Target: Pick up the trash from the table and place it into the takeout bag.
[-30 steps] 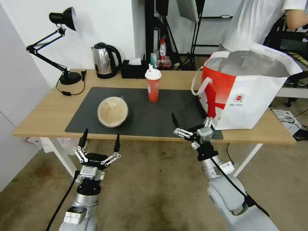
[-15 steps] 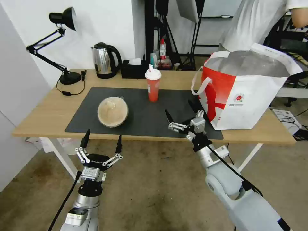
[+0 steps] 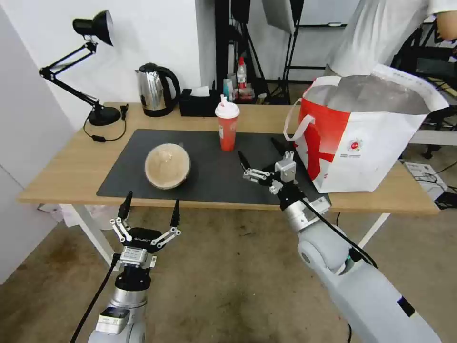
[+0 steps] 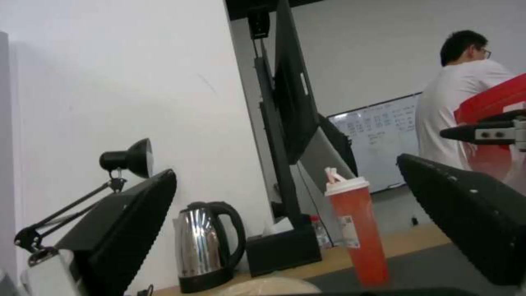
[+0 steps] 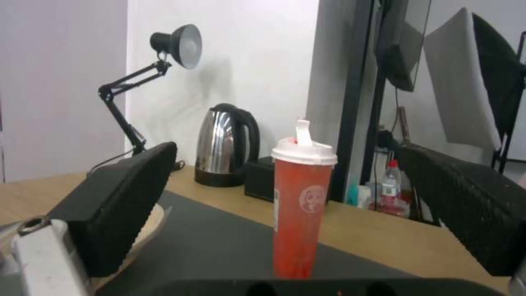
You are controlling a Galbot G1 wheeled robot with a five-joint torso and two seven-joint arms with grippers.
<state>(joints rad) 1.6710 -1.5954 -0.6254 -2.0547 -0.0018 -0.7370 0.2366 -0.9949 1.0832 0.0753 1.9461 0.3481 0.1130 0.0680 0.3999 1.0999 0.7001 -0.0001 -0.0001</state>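
Note:
The red drink cup (image 3: pixel 227 128) with a white lid stands upright on the dark mat (image 3: pixel 209 174) of the table (image 3: pixel 66 169). A round clear-lidded bowl of tan food (image 3: pixel 167 165) sits on the mat to its left. The takeout bag (image 3: pixel 366 138) stands open at the table's right end. My right gripper (image 3: pixel 259 155) is open above the mat's front right part, between cup and bag, a short way in front of the cup (image 5: pixel 300 209). My left gripper (image 3: pixel 151 209) is open just in front of the table's front edge, in front of the bowl.
A steel kettle (image 3: pixel 154 90), a black tissue box (image 3: pixel 199 102) and a black desk lamp (image 3: pixel 93 62) stand along the table's back edge. A person in a white shirt (image 3: pixel 381 33) stands behind the bag. Bare floor lies before the table.
My right gripper has moved from the table's front edge forward and left over the mat, closer to the cup. The left gripper has barely moved.

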